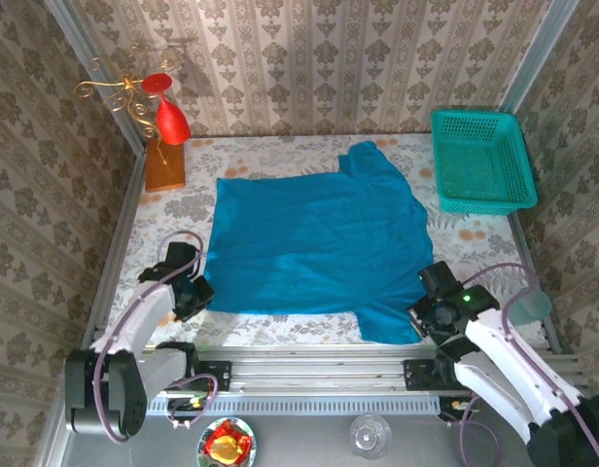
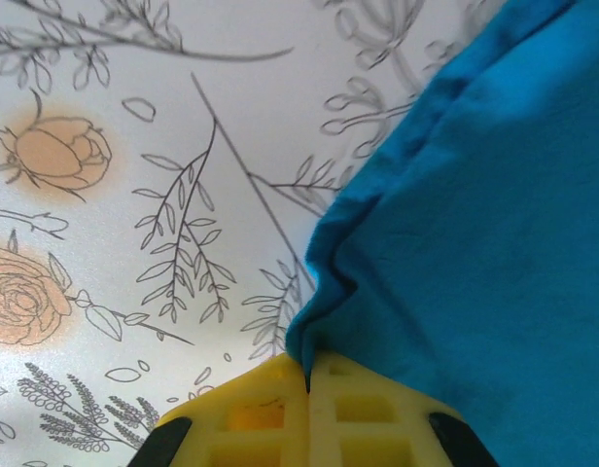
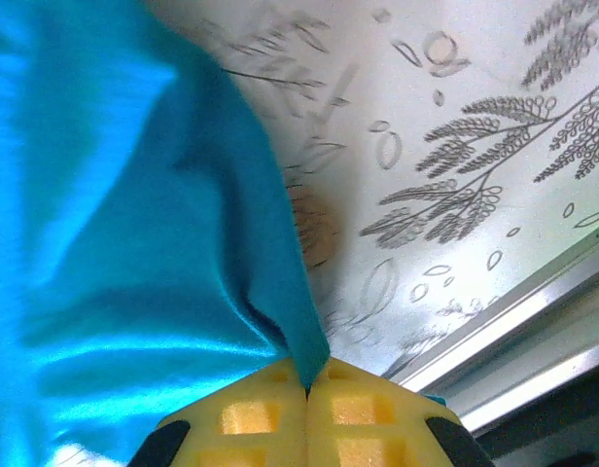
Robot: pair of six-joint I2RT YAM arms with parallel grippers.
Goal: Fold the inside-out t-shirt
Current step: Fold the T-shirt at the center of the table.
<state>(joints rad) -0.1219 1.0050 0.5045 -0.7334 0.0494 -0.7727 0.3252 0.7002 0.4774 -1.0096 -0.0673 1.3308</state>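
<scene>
The teal-blue t-shirt [image 1: 319,243] lies spread flat over the middle of the floral table, one sleeve pointing to the far side and another hanging toward the near right. My left gripper [image 1: 194,292] sits at the shirt's near left corner. Its yellow jaws are shut on the t-shirt [image 2: 475,214], a pinch of the cloth edge caught between them at my left gripper [image 2: 307,379]. My right gripper [image 1: 428,304] is at the near right corner. There the t-shirt [image 3: 134,224] rises in a fold into my right gripper [image 3: 307,384], which is shut on its edge.
A green mesh basket [image 1: 479,161] stands at the far right. A wooden stand with gold wire and red ornaments [image 1: 163,126] occupies the far left corner. A metal rail [image 1: 309,370] runs along the near table edge, close behind both grippers.
</scene>
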